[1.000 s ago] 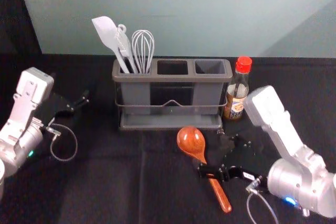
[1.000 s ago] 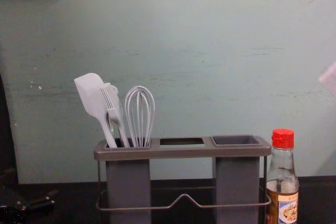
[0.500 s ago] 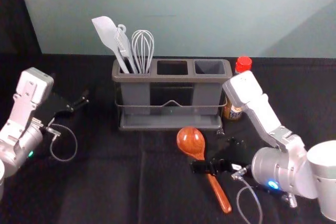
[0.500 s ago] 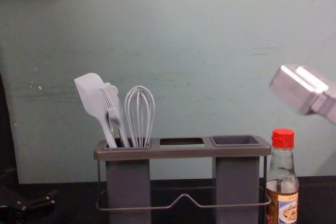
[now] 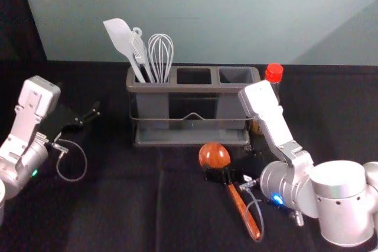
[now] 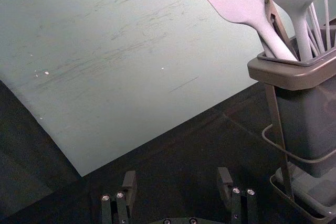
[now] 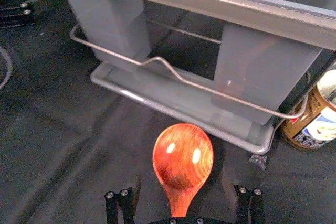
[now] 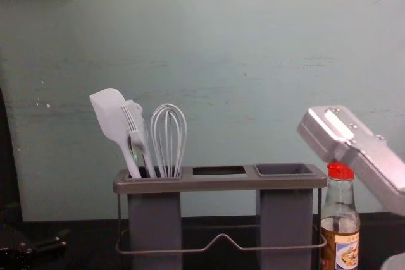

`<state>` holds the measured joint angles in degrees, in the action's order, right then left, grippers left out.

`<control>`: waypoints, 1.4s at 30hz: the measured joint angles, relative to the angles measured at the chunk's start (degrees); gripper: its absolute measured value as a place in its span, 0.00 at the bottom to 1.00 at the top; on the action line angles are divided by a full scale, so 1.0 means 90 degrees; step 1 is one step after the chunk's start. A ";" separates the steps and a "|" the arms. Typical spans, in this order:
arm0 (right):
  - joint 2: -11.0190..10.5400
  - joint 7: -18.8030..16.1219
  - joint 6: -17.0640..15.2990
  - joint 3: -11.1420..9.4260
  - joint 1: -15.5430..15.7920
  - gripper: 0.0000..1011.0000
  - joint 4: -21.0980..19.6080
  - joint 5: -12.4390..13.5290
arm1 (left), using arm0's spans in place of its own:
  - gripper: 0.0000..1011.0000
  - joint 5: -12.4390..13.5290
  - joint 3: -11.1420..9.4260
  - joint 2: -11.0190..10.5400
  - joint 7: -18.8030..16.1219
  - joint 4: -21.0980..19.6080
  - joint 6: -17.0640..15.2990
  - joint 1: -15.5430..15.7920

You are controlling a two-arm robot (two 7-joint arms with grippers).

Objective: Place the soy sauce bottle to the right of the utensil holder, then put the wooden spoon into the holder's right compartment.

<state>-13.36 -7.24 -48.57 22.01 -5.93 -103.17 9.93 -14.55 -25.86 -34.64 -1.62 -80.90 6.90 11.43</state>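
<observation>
While spread, right tool (image 5: 226, 163) (over spoon (image 5: 213, 154))

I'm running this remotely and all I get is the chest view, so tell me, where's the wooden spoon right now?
Observer: In the head view, the wooden spoon lies in front of the utensil holder.

Operator: Okay, and which end of it is closer to the holder?

Observer: The bowl end; the handle runs back toward the robot.

Operator: Has the right gripper closed on it?

Observer: No. In the right wrist view, the right gripper has its fingers apart, one to each side of the spoon, with a gap between the spoon and each finger.
</observation>
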 joint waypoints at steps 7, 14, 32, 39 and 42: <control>0.0422 0.0244 0.0296 -0.0052 -0.0069 0.99 0.0445 -0.0163 | 0.99 0.0000 0.0000 0.0000 0.0000 0.0000 0.0000 0.0000; 0.0643 0.0275 0.0479 -0.0121 -0.0101 0.99 0.0693 -0.0219 | 0.99 0.0000 0.0000 0.0000 0.0000 0.0000 0.0000 0.0000; 0.0797 0.0176 0.0614 -0.0087 -0.0168 0.99 0.1021 -0.0553 | 0.99 0.0000 0.0000 0.0000 0.0000 0.0000 0.0000 0.0000; 0.0862 0.0078 0.0667 -0.0142 -0.0181 0.99 0.1123 -0.0605 | 0.99 0.0000 0.0000 0.0000 0.0000 0.0000 0.0000 0.0000; 0.0892 0.0046 0.0715 -0.0181 -0.0167 0.99 0.1157 -0.0627 | 0.99 0.0000 0.0000 0.0000 0.0000 0.0000 0.0000 0.0000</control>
<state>-5.33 -6.83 -42.13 20.38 -7.43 -92.75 4.28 -14.55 -25.86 -34.64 -1.62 -80.90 6.90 11.43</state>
